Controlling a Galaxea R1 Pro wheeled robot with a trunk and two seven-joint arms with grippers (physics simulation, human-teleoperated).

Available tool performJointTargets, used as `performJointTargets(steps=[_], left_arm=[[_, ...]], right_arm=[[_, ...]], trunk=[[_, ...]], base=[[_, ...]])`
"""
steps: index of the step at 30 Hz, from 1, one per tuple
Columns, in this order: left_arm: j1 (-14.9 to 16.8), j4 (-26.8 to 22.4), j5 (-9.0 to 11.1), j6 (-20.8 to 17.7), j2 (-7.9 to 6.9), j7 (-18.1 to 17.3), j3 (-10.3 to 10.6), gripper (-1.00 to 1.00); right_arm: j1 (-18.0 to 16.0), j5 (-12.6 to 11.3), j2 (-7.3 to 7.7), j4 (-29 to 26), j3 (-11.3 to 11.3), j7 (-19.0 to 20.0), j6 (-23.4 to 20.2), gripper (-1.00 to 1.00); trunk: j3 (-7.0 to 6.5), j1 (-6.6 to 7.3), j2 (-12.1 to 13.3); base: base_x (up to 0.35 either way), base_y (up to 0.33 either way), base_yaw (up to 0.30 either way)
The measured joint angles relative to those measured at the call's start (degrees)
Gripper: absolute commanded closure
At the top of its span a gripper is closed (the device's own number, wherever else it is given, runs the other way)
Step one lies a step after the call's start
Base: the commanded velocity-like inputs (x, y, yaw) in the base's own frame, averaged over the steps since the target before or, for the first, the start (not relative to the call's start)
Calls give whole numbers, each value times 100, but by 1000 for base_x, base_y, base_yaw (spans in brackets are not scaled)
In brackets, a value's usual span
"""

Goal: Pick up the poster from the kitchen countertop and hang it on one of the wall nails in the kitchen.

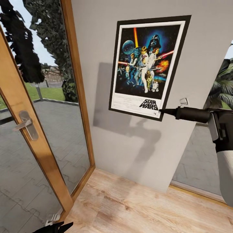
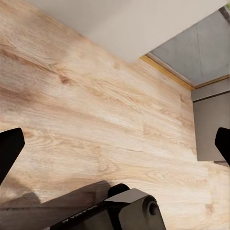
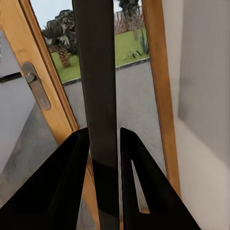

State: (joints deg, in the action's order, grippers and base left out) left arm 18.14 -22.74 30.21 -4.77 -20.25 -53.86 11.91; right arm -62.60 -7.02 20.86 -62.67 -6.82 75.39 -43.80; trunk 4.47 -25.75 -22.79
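Right gripper point(image 1: 160, 111) is clenched on the poster point(image 1: 147, 66) at its lower right corner — thin, stiff, light; left gripper point(image 2: 115, 148) released.

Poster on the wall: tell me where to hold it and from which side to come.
Grip the poster at its thin black frame, at the lower right corner, coming from the right. It lies flat against the wall, so only the edge fits between fingers; the right gripper already pinches it there.
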Motion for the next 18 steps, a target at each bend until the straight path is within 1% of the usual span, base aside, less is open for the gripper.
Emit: performJointTargets(steps=[1, 5, 7, 11, 18], left_arm=[[0, 0, -1, 0, 0, 0, 0, -100], [0, 0, -2, 0, 0, 0, 0, -100], [0, 0, -3, 0, 0, 0, 0, -100], [0, 0, -2, 0, 0, 0, 0, -100], [0, 0, -1, 0, 0, 0, 0, -100]], right_arm=[[0, 1, 1, 0, 23, 3, 0, 100], [0, 0, 3, -36, 264, 12, 15, 100], [0, -5, 4, -43, 309, 14, 52, 100], [0, -11, 3, -47, 348, 14, 119, 100], [0, -17, 4, -48, 350, 10, 142, 100]], trunk=[[0, 0, 0], [0, 0, 0], [0, 0, 0], [0, 0, 0], [0, 0, 0]], base=[[0, 0, 0], [0, 0, 0], [0, 0, 0], [0, 0, 0], [5, 0, 0]])
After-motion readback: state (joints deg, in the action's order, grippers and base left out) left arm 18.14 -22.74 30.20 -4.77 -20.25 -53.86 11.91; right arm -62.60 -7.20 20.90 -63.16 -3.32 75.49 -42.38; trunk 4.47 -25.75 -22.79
